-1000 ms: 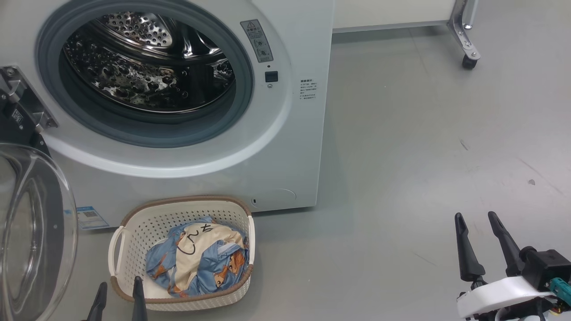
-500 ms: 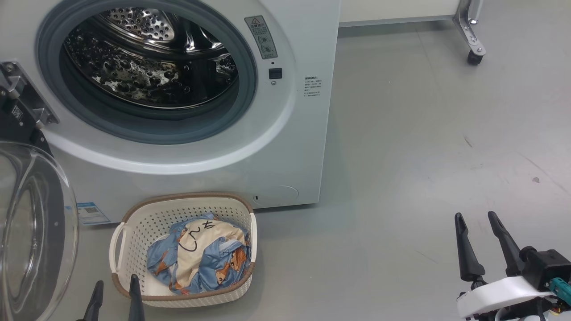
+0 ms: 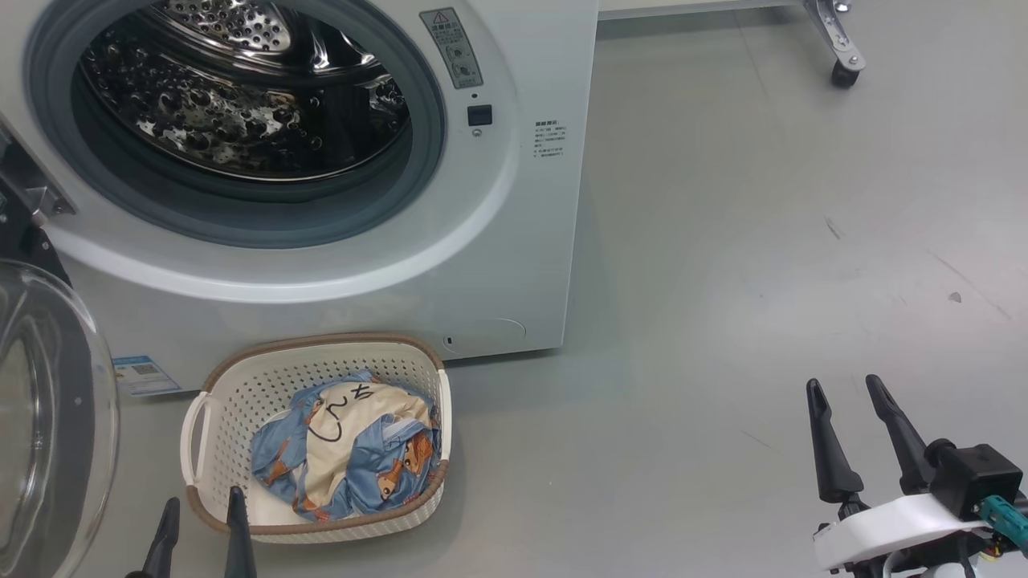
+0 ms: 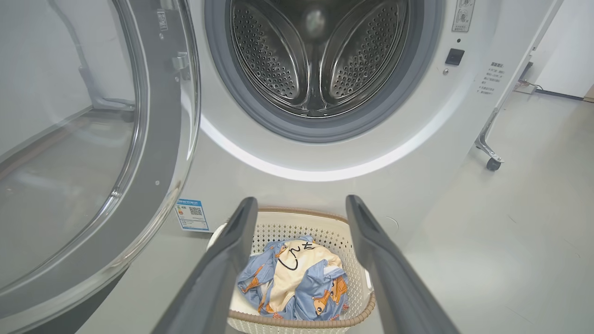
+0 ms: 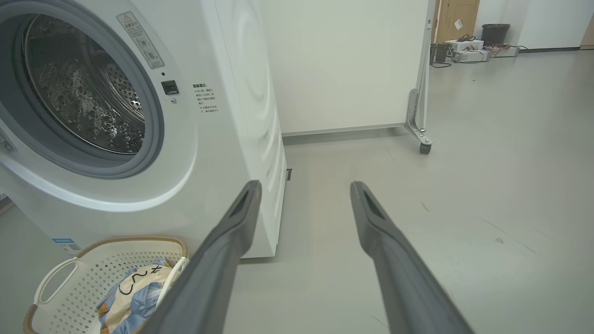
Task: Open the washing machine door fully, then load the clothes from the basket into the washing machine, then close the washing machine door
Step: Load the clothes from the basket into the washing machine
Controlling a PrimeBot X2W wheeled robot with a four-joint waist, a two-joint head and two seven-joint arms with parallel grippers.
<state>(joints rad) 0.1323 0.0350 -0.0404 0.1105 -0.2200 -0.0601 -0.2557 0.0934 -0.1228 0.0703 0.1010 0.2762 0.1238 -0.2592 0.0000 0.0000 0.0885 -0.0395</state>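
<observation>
The white washing machine [image 3: 514, 241] stands with its steel drum [image 3: 225, 104] exposed. Its round glass door [image 3: 48, 425] is swung open at the left, also seen as the washing machine door [image 4: 93, 139] in the left wrist view. On the floor before the machine sits the cream basket [image 3: 241, 393] holding the blue and cream clothes [image 3: 345, 449]. My left gripper [image 3: 202, 507] is open, at the basket's near left rim; its fingers frame the clothes [image 4: 297, 278]. My right gripper [image 3: 845, 387] is open, empty, far to the right over bare floor.
A wheeled white partition [image 5: 352, 65] stands behind and right of the machine, its caster [image 3: 842, 74] on the grey floor. A blue label [image 3: 138, 374] is low on the machine's front. Boxes and a bin [image 5: 492, 32] lie far back.
The head camera has shifted, so the whole scene sits a little higher and further left in view. Both grippers remain open and keep nearly the same places.
</observation>
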